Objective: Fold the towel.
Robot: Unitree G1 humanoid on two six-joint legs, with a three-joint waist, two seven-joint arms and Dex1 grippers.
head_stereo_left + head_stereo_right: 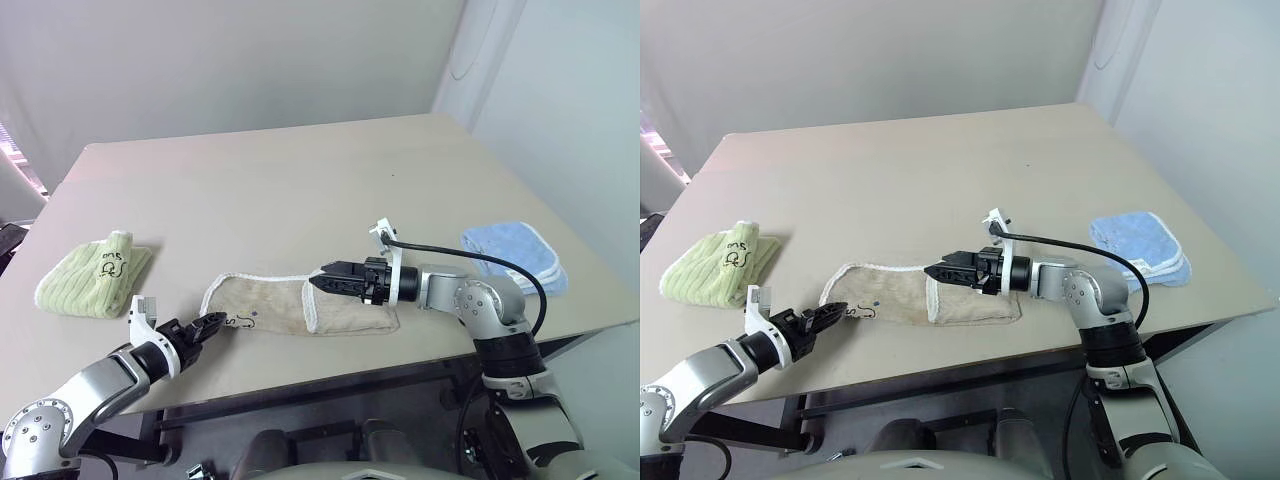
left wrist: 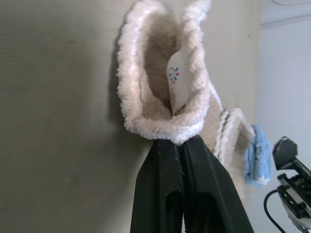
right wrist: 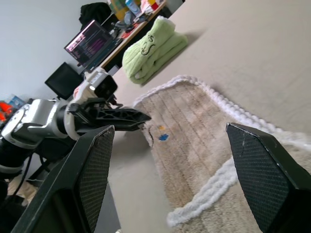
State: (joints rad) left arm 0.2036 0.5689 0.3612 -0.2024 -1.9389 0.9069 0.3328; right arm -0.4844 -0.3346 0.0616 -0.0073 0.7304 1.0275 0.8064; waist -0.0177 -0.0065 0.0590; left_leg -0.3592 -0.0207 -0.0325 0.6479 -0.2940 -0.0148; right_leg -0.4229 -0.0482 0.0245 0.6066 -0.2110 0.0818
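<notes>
The beige towel lies along the table's front edge, its right part doubled over into a thicker layer. At the towel's left end, my left gripper is shut on the white corded edge, and the left wrist view shows the pinched rim curling up beyond the fingertips, a small white label inside the fold. My right gripper points left just above the doubled part. Its fingers stand wide apart and hold nothing. The right wrist view also shows the left gripper at the towel's corner.
A light green folded towel sits at the left of the table. A light blue folded towel lies at the right, near the table's edge. Monitors and clutter stand beyond the table's left side.
</notes>
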